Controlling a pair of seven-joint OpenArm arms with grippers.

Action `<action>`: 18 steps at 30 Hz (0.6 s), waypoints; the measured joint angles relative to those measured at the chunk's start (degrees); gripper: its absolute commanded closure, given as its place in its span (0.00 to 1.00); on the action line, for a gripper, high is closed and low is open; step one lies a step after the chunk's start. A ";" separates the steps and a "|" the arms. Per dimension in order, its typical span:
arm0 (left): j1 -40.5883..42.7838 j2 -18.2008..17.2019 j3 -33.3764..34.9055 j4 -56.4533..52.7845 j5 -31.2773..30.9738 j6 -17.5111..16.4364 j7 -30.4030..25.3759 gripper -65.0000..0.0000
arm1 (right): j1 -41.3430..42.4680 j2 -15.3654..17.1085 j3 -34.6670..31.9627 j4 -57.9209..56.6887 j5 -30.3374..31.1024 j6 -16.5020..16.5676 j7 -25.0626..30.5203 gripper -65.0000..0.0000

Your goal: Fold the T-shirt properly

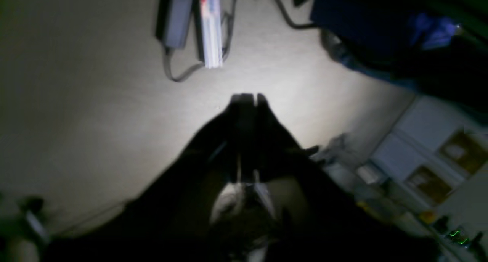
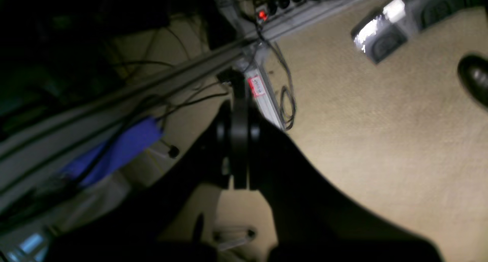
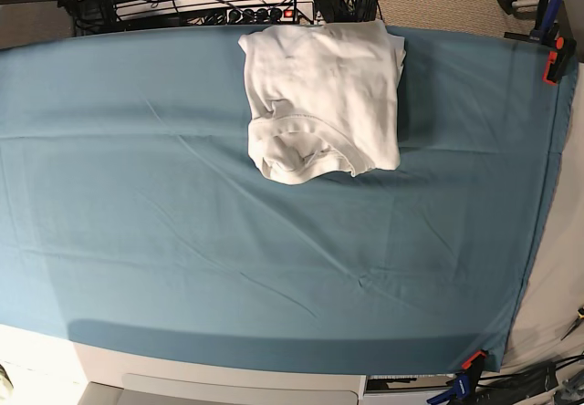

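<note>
T-shirt [image 3: 321, 99], one, white, lies folded in a rough bundle at the far middle of the desk, on a teal cloth [image 3: 182, 241]. Two claws, left claw [image 1: 247, 98] and right claw [image 2: 239, 102], hang closed and empty over beige carpet [image 2: 381, 132].

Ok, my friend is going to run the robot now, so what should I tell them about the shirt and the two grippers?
Left gripper: shut, holding nothing, off the table over the carpet.
Right gripper: shut, holding nothing, also off the table over the floor.
T-shirt: folded into a compact bundle at the far middle of the teal table cloth; both arms show only in part at the top edge of the base view.
Done: the shirt looks folded, though its near edge is lumpy.
Left: probably nothing, or just flattening that edge.
</note>
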 measured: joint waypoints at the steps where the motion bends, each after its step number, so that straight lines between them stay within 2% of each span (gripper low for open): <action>1: -1.75 0.04 1.22 -3.74 0.04 0.22 -0.79 1.00 | 1.51 0.81 -1.18 -3.54 -2.51 -0.11 2.21 1.00; 4: -7.52 0.07 5.18 -14.19 -0.26 0.20 -4.76 1.00 | 6.27 2.71 -4.85 -14.95 -10.62 -0.09 11.65 1.00; 8: -14.82 0.37 10.95 -25.64 1.07 -0.02 -10.29 1.00 | 13.31 3.65 -8.70 -28.96 -23.08 -0.33 23.23 1.00; 10: -18.32 0.92 13.55 -30.25 6.71 0.02 -15.91 1.00 | 16.92 3.63 -10.38 -34.95 -28.28 -0.46 28.79 1.00; 13: -23.34 2.75 16.83 -36.52 18.14 0.37 -28.09 1.00 | 21.49 3.48 -13.55 -43.12 -34.42 -0.44 37.55 1.00; 16: -27.67 4.76 20.83 -42.07 26.47 2.34 -36.89 1.00 | 24.85 2.71 -16.41 -49.35 -39.85 -6.27 44.63 1.00; 18: -29.83 6.01 23.82 -45.44 30.32 6.05 -40.83 1.00 | 26.10 2.01 -17.79 -51.65 -42.45 -9.29 48.24 1.00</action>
